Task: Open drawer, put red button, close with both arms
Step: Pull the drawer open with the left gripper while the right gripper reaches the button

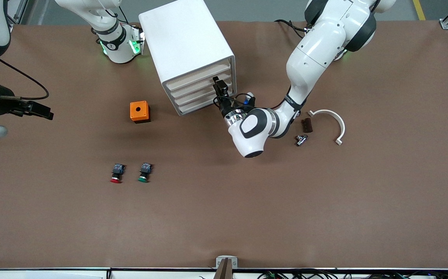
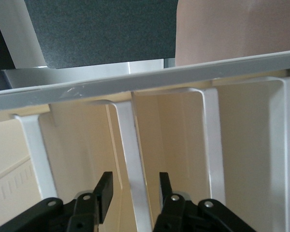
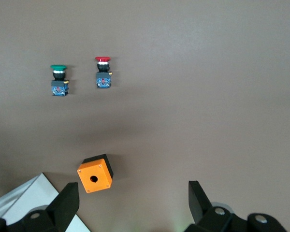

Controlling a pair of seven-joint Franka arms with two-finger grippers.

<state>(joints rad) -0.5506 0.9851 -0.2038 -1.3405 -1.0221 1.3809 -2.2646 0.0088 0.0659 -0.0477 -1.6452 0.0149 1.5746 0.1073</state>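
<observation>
Red button (image 1: 116, 173): one; drawers: four.

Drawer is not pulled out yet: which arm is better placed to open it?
Left. The left gripper is at the front of the big white boxy cabinet, its black fingers straddling a drawer rib. The right gripper waits open over bare table, away from the cabinet.

High front camera faces the arms across the counter (image 1: 224, 217); left wrist camera hugs the cabinet (image 2: 135, 84); right wrist looks down from above, sharing the orange box (image 3: 94, 173).
</observation>
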